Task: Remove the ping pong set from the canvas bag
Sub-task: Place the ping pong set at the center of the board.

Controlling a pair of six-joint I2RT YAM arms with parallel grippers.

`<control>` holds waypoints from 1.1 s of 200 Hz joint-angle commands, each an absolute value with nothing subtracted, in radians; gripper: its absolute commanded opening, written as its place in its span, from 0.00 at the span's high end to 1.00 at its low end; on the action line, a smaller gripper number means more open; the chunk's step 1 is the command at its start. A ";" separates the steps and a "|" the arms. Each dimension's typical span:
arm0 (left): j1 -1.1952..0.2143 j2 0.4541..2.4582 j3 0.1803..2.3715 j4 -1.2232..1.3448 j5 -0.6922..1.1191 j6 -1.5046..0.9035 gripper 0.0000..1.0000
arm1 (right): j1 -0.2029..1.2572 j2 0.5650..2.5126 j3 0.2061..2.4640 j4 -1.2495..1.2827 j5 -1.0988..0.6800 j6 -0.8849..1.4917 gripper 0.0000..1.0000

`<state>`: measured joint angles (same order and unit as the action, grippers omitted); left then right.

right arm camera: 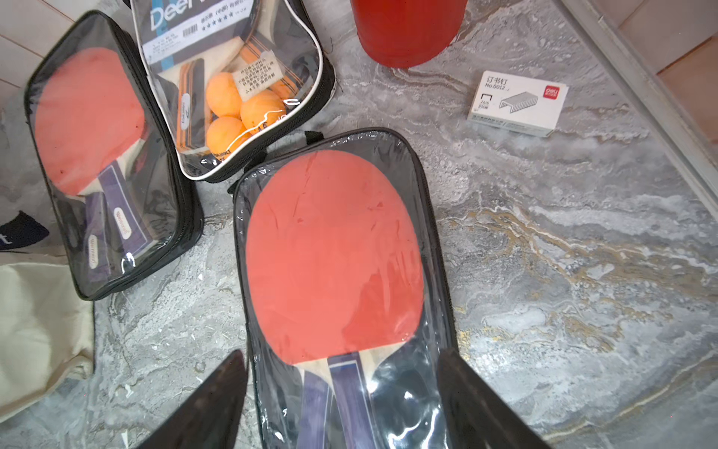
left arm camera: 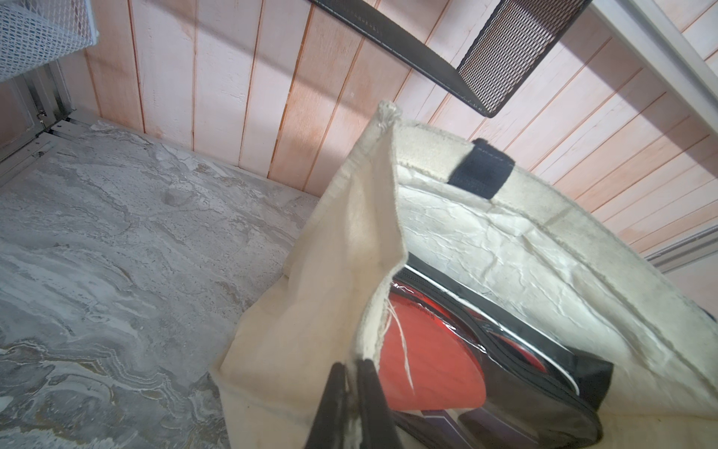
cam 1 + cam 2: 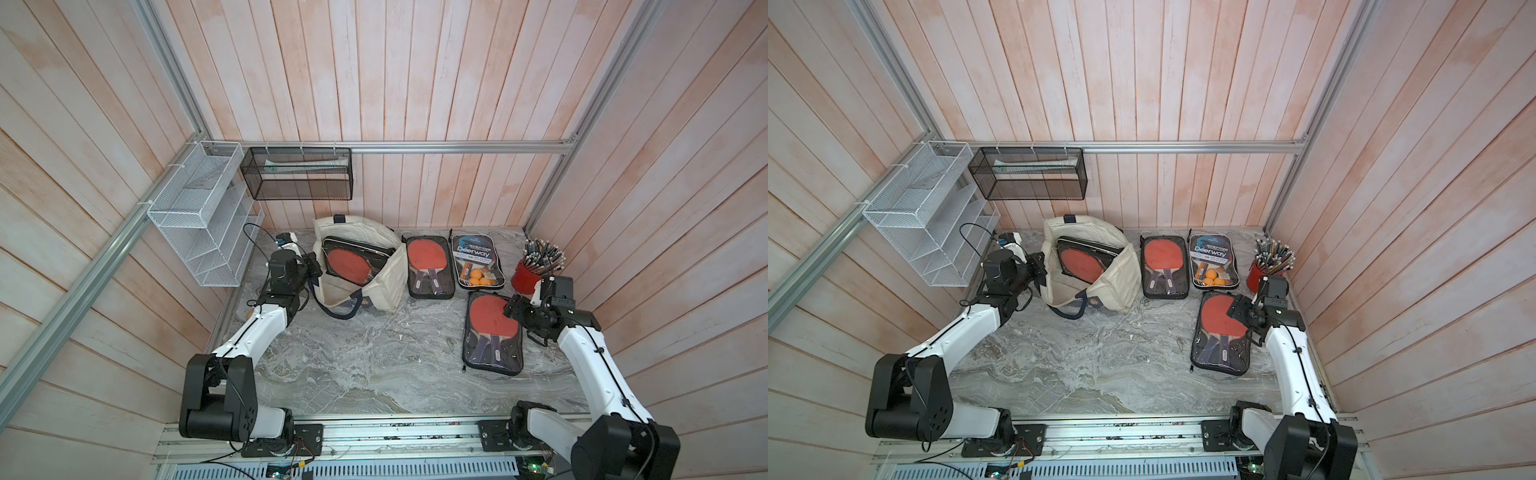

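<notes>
Cream canvas made up the bag (image 3: 388,286), slumped open at the back left of the table (image 3: 353,365). One set (image 3: 349,266), a red paddle in a clear, black-edged case, sat inside it, its upper part showing through the mouth in both top views. The left claw (image 2: 351,365) was clenched on the bag's rim; its wrist view showed both fingers (image 2: 334,404) pinching the canvas edge.

The right claw (image 1: 341,352) was released. Its fingers were spread to either side of the handle end of a second set (image 1: 334,252), which lay flat at the right of the table. They were not touching the case.

A third set (image 3: 428,266) lay just beside the bag, with a Deerway pack (image 3: 478,262) holding orange balls next to it. A red cup (image 3: 530,276) of pens stood at the back right, and a staple box (image 1: 516,103) lay near it.
</notes>
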<state>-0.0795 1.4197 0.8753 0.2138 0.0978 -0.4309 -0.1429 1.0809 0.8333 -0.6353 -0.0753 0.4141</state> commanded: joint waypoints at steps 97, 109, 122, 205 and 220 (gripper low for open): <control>-0.086 1.437 0.894 0.201 0.105 -0.437 1.00 | 0.474 1.151 1.236 -0.461 0.046 0.262 0.02; -0.086 1.435 0.896 0.199 0.106 -0.440 1.00 | 0.543 1.218 1.315 -0.436 0.046 0.224 0.02; -0.086 1.430 0.900 0.194 0.105 -0.439 1.00 | 0.603 1.314 1.421 -0.432 0.042 0.177 0.02; -0.085 1.402 0.897 0.187 0.086 -0.466 1.00 | 0.777 1.949 2.161 -0.655 -0.052 0.005 0.04; -0.085 1.396 0.894 0.190 0.079 -0.474 1.00 | 0.789 2.042 2.273 -0.702 -0.063 0.002 0.06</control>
